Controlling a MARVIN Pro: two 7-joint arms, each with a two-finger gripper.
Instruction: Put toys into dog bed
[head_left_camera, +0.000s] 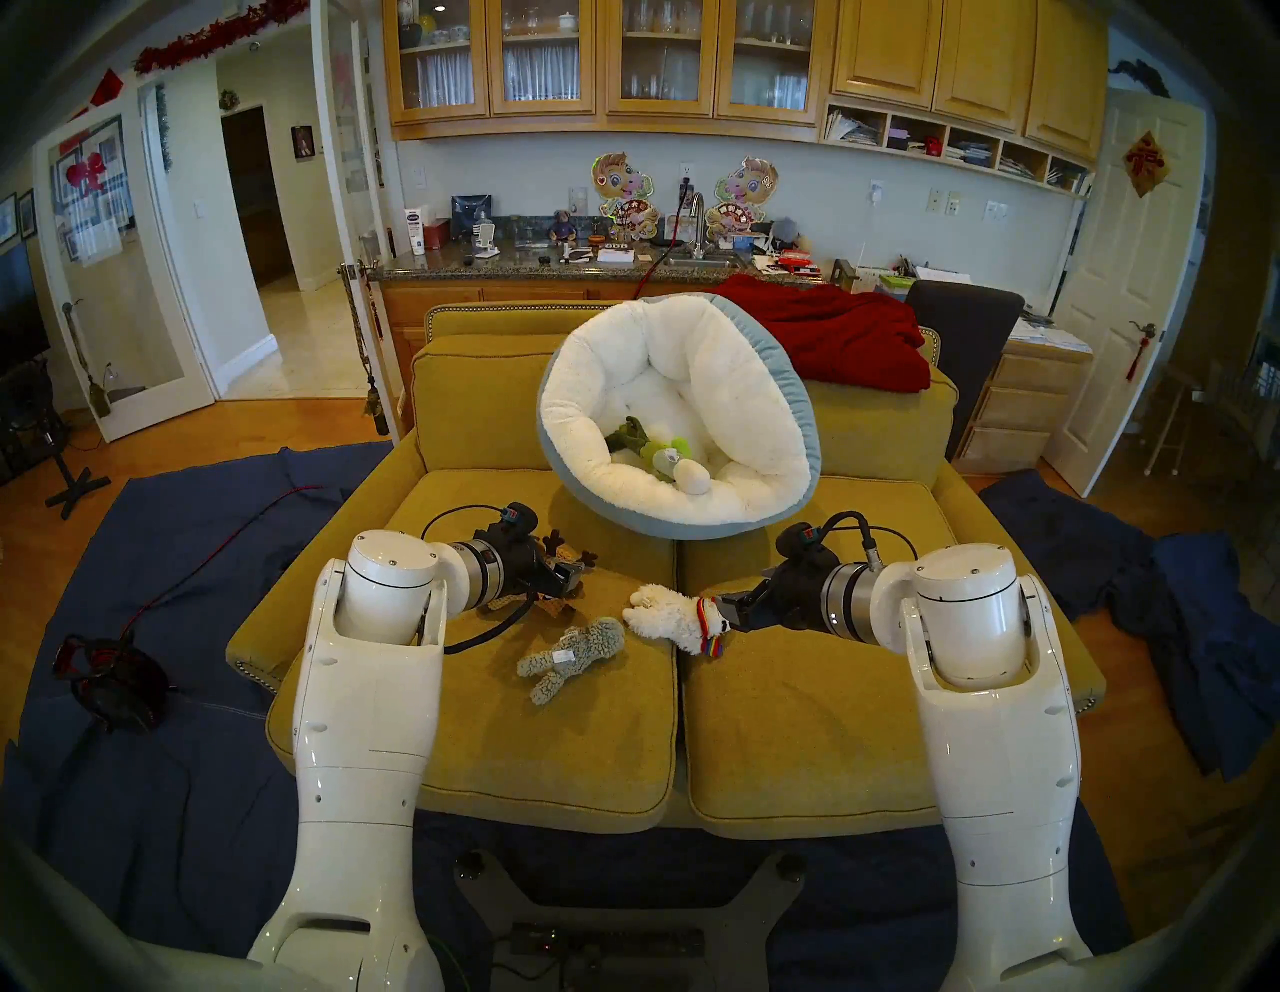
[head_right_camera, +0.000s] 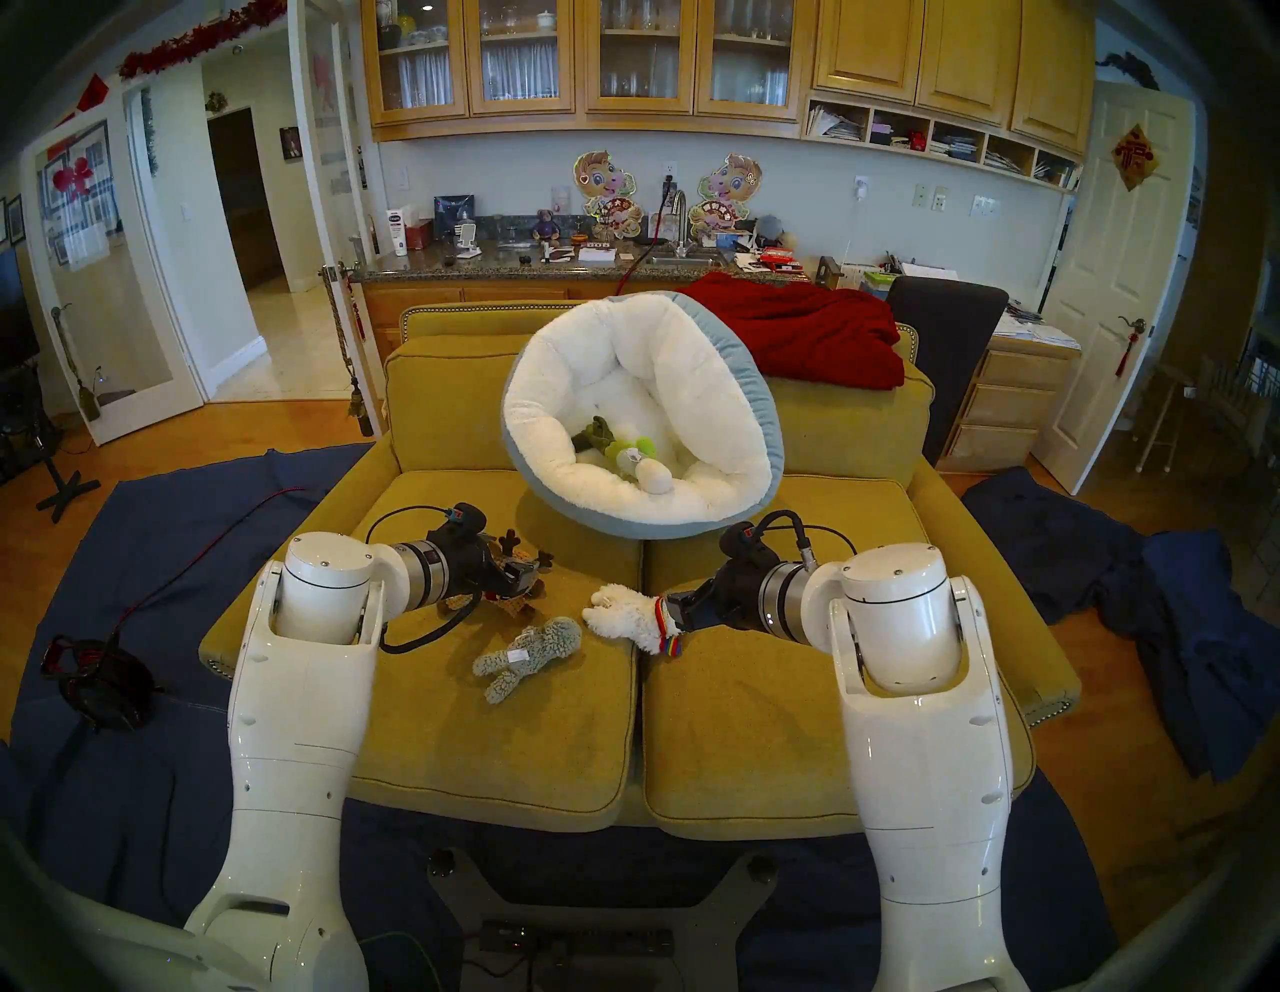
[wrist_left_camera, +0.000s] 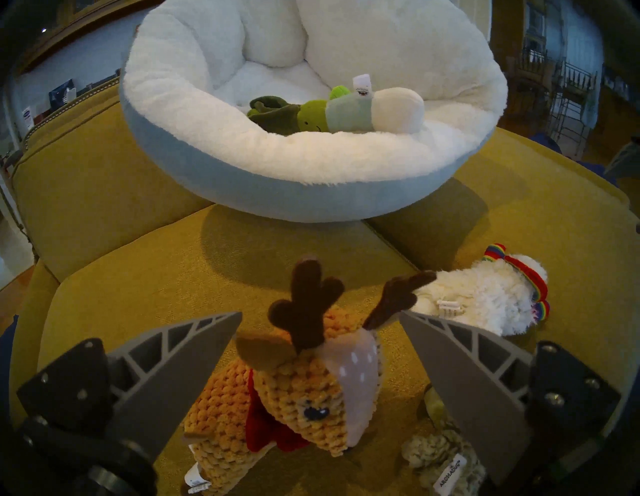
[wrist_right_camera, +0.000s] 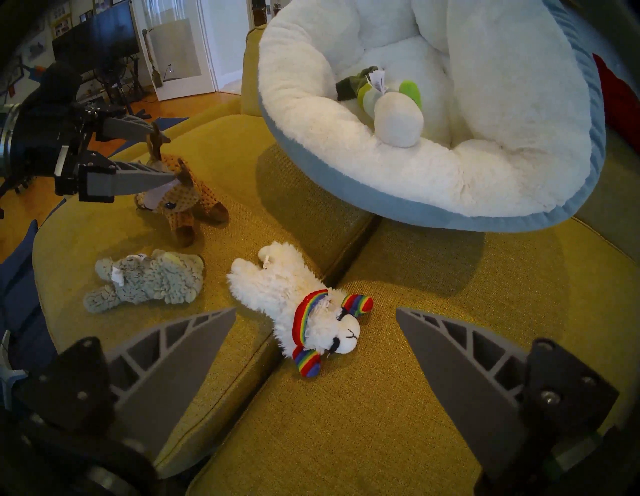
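The dog bed (head_left_camera: 692, 509), white plush inside and light blue outside, leans tilted against the sofa back. A green-and-white leek (head_left_camera: 682, 472) with lime-green limbs lies in it. On the left seat cushion stands the brown reindeer (wrist_left_camera: 294, 398). My left gripper (wrist_left_camera: 318, 315) is open, its fingers on either side of the reindeer's head and antlers. The white llama (wrist_right_camera: 277, 284) with a rainbow collar lies across the seam between the cushions. My right gripper (wrist_right_camera: 315, 311) is open above and short of the llama. A grey fuzzy animal (head_left_camera: 571, 648) lies nearer the front.
The mustard-yellow sofa cushions (head_left_camera: 485, 748) carry everything. A red blanket (head_left_camera: 845, 332) is draped over the sofa back on the right, with a dark chair (head_left_camera: 963, 332) behind it. Blue sheets (head_left_camera: 173, 554) cover the floor around the sofa.
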